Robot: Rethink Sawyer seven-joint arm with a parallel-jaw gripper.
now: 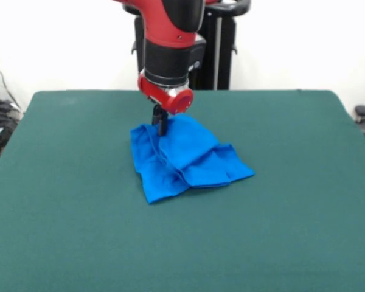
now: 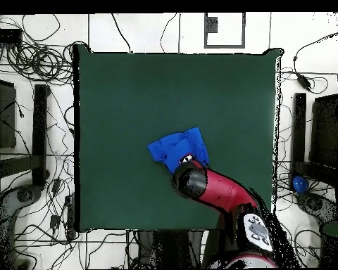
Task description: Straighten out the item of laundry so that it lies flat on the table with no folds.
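Observation:
The item of laundry is a bright blue shirt lying crumpled in a heap near the middle of the table, with several folds and overlapping layers; no print shows. My gripper reaches down at the heap's far edge, its fingers closed on the cloth. From overhead the shirt is a small bunched patch on the dark green table, and the red arm covers its lower right corner and most of the gripper.
Wide green tabletop surrounds the shirt on all sides. Off the table, the floor holds tangled cables, black stands and a small blue object. The black pedestal stands behind the far edge.

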